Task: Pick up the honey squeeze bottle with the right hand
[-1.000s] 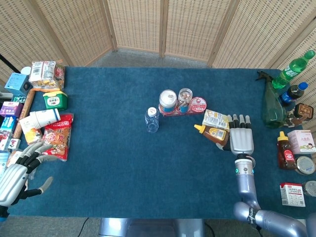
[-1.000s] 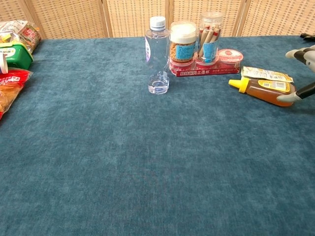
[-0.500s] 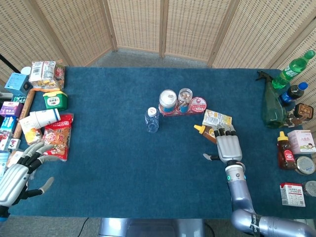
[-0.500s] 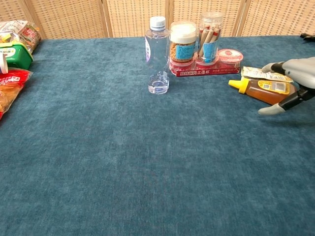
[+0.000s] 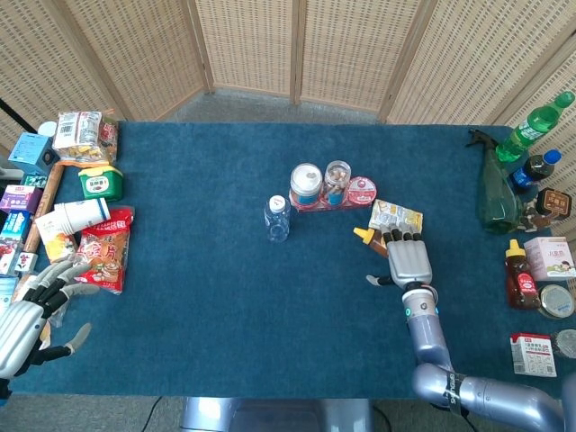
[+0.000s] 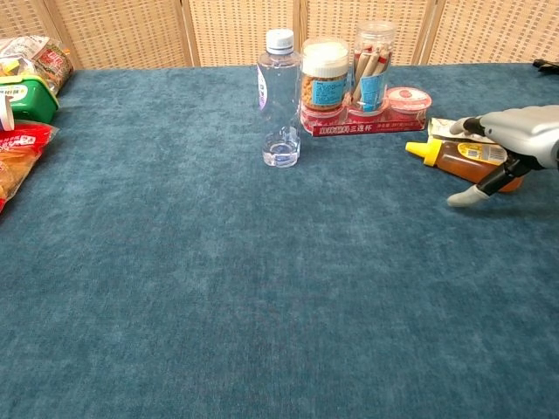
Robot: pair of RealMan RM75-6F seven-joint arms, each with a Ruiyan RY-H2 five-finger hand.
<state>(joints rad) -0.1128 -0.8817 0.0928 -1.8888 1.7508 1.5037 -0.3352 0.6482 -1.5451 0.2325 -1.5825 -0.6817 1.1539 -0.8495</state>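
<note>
**Even, diffuse light in both views**

Both views are lit brightly and evenly from above. Only soft, short shadows are cast on the blue cloth (image 5: 198, 270). No glare is seen except small highlights on the clear bottle (image 6: 279, 96). Focus is held throughout; slight softening is noticed toward the edges.

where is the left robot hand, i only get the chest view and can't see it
observer: Head view shows the left robot hand at the near left corner of the blue cloth table, fingers spread, holding nothing.
operator: is the right one over the honey bottle
observer: Yes. From above, the right robot hand covers the amber plastic honey squeeze bottle, leaving only its yellow cap end showing.
</note>
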